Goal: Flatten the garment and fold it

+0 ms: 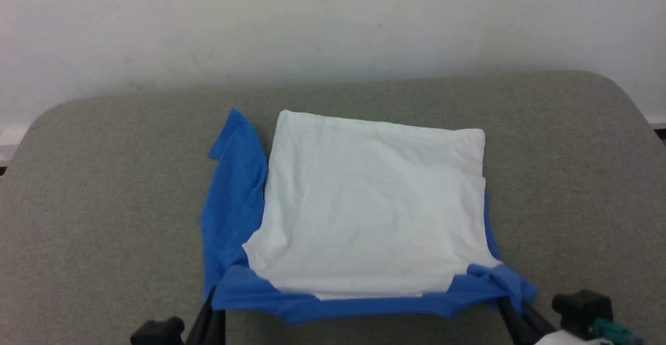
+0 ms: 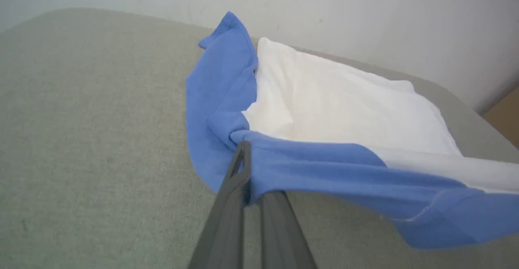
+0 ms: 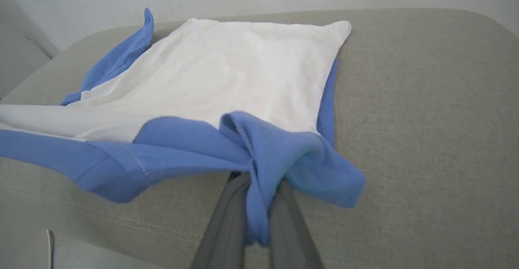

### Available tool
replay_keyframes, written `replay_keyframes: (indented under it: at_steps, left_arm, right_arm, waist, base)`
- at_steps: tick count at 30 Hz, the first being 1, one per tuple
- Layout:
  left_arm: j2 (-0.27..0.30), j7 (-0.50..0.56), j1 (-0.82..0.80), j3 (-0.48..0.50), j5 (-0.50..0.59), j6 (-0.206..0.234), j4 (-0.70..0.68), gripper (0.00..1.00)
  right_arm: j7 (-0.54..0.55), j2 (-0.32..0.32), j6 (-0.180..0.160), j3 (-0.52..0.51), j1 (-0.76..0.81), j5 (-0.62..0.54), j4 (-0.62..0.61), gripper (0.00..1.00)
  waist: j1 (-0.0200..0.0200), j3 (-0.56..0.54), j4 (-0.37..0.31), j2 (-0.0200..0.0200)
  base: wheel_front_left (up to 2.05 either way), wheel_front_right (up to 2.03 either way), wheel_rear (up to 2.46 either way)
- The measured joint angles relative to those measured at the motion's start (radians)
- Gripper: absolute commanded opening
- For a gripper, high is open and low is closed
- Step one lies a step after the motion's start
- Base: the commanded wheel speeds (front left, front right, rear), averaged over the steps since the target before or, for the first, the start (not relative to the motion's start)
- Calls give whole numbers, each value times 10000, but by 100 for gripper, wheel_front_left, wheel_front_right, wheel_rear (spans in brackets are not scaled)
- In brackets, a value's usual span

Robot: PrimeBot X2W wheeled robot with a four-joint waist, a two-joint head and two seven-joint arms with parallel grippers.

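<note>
The garment [image 1: 364, 204], a white shirt body with royal-blue sleeves, lies partly folded on the grey cushioned surface. Its near blue edge is lifted and stretched between my two grippers. At the near left corner my left gripper [image 1: 212, 297] is shut on blue cloth; the left wrist view shows its fingers [image 2: 237, 171] pinching the bunched fabric [image 2: 324, 163]. My right gripper [image 1: 507, 299] is shut on the near right corner, where blue cloth [image 3: 263, 147] wraps over its fingers [image 3: 231, 204]. One blue sleeve [image 1: 234, 178] trails along the left side. The tan emblem is hidden.
The grey upholstered surface [image 1: 93, 204] has rounded far corners and ends at a pale wall [image 1: 333, 22]. Bare room lies left and right of the shirt. Its front edge [image 3: 101, 224] drops off just below the grippers.
</note>
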Motion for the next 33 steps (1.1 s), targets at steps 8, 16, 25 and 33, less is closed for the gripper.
replay_keyframes:
  at_steps: [8, 16, 25, 33]
  left_arm:
    - [959, 261, -2148, 543, 487, -2, -2104, 0]
    - [1586, 840, -5707, 872, 600, -288, -2767, 0]
    - [1870, 1572, -9961, 828, 244, -1152, -554, 0]
    - [1824, 1476, -13758, 408, 531, -1626, 2731, 0]
  right_arm:
    - [640, -416, 75, -255, -2161, 253, -2491, 0]
    - [1427, -1290, 73, -441, -5822, 617, -3154, 0]
    - [2692, -2428, 119, -121, -10161, 2157, -654, 0]
    - [2188, -2874, 150, 754, -14198, 2807, 2642, 0]
  waist:
    - [1, 46, -130, 0]
    - [2, 554, -275, 0]
    - [3, 1664, -373, 0]
    - [3, 3175, -413, 0]
  base:
    - [0, 0, 0]
    - [0, 0, 0]
    - [0, 0, 0]
    - [0, 0, 0]
